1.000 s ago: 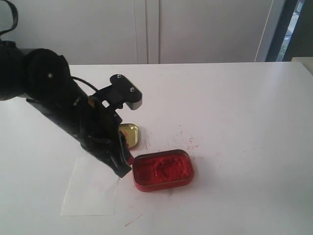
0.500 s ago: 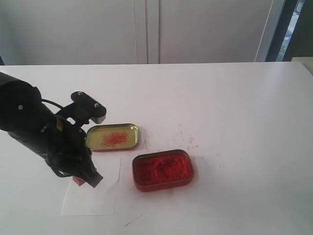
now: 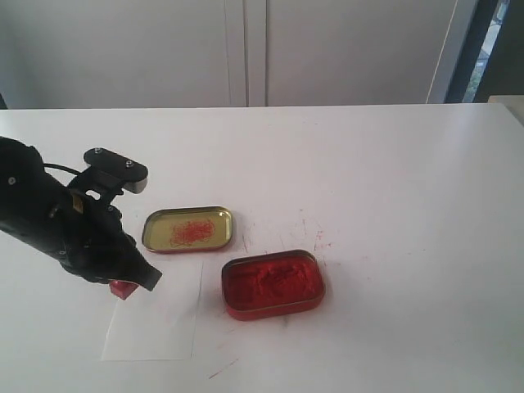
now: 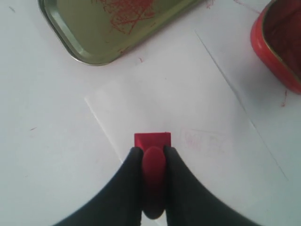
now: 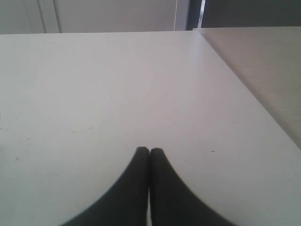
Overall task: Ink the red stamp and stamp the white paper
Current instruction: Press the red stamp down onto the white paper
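Observation:
My left gripper [image 4: 153, 151] is shut on the knob of the red stamp [image 4: 152, 141], whose block base points down over the white paper [image 4: 188, 117]. In the exterior view the stamp [image 3: 124, 288] shows just below the black left gripper [image 3: 135, 282], at the far-left corner of the paper [image 3: 160, 319]. A faint red mark [image 4: 207, 140] lies on the sheet beside the stamp. The base is held clear of the sheet. My right gripper [image 5: 149, 150] is shut with nothing in it, over bare white table, and is out of the exterior view.
The tin of red ink paste [image 3: 273, 284] stands right of the paper, also seen in the left wrist view [image 4: 277, 42]. The gold lid with red smears [image 3: 188, 228] lies behind the paper. Red scribbles [image 3: 315, 237] mark the tabletop. The table edge [image 5: 244, 89] runs near my right gripper.
The left arm swung left from beside the ink tin to over the paper's left part, carrying the stamp and lowering. The gold lid came into full view.

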